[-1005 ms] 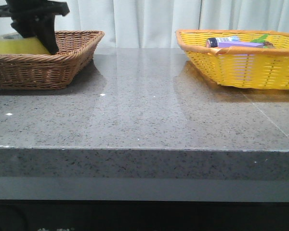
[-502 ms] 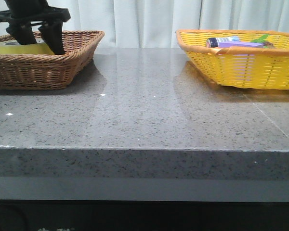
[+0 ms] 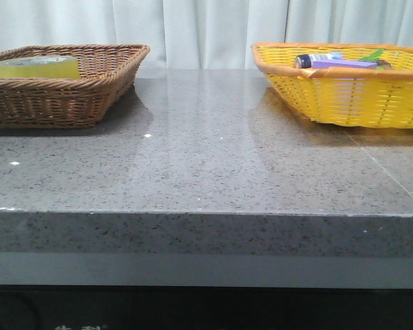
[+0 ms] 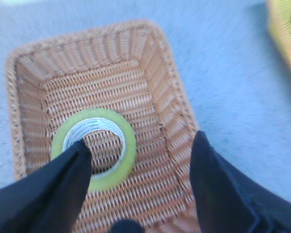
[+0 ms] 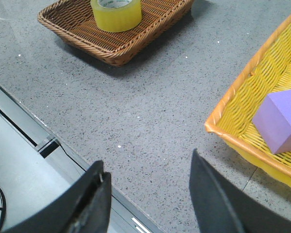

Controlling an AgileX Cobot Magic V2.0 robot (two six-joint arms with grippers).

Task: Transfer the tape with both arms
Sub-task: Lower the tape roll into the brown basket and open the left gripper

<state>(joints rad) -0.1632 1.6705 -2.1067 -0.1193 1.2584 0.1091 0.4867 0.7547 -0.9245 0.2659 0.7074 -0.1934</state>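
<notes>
Grey speckled stone tabletop (image 3: pixel 206 158) fills the front view, with white curtains (image 3: pixel 199 27) behind it. On its far left stands a brown woven wicker basket (image 3: pixel 103 75), and on its far right a yellow woven plastic basket with an orange rim (image 3: pixel 344 96). The yellow basket holds a purple rectangular block (image 3: pixel 344 64), a small dark-capped tube (image 3: pixel 315 59) lying just to the left of it, and something green (image 3: pixel 375 53) to the right that is too small to identify. Between the two baskets the tabletop carries only pale reflections.

The wide roll of translucent yellow packing tape (image 3: pixel 36 67) lies flat on the floor of the brown basket, core opening upward; the left wrist view shows its white inner core with green print. Nothing touches it.

The left gripper (image 4: pixel 140 160) hangs above the brown basket, its black fingers (image 4: pixel 63 187) spread wide with nothing between them; one fingertip overlaps the roll's edge only in the line of sight. The right gripper (image 5: pixel 148 187) hovers over the near edge of the tabletop, between the baskets, its black fingers (image 5: pixel 208 204) likewise well apart and holding nothing.
</notes>
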